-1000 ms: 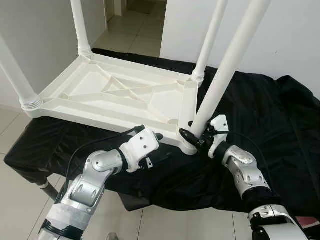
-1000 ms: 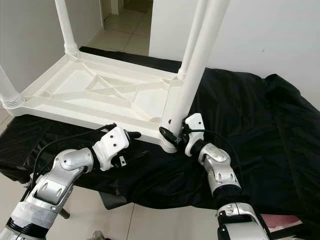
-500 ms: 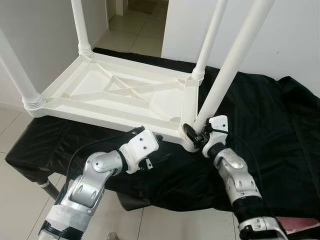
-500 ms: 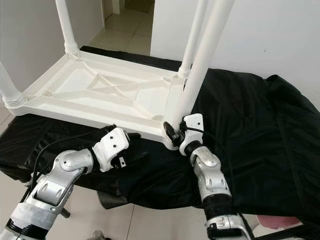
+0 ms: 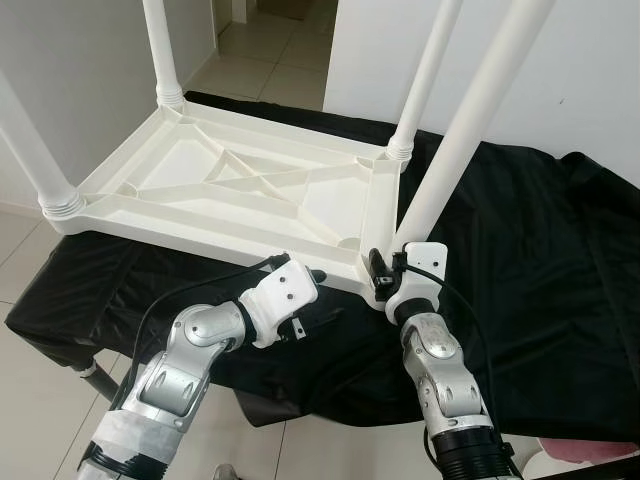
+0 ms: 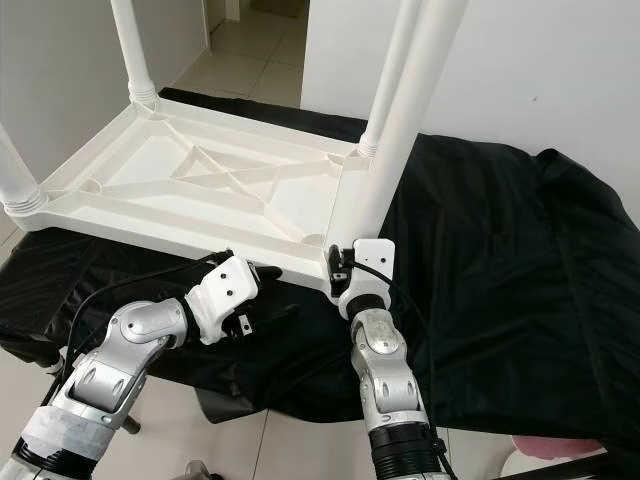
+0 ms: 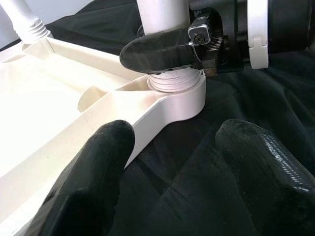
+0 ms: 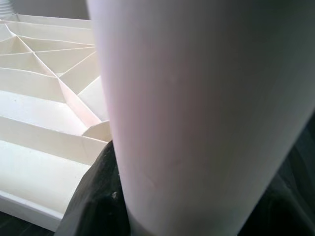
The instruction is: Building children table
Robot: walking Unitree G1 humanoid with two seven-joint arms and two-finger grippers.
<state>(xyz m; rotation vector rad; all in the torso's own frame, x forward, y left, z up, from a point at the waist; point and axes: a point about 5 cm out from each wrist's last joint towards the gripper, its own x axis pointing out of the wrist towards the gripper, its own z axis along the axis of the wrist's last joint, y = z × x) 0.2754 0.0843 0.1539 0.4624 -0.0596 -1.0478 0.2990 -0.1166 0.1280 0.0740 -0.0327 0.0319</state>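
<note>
Support surface draped in black cloth [image 5: 520,250]. White children table [image 5: 240,190] lies upside down across its left half, legs up.

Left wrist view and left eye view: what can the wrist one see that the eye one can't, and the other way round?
The left wrist view sees close up the ribbed thread of the near leg in its corner socket, with a black finger of the right gripper wrapped round it. The left eye view takes in the whole upside-down table top, three other legs, both silver arms and the left gripper beside the table edge. Both see the near leg, the white table and the black cloth.
</note>
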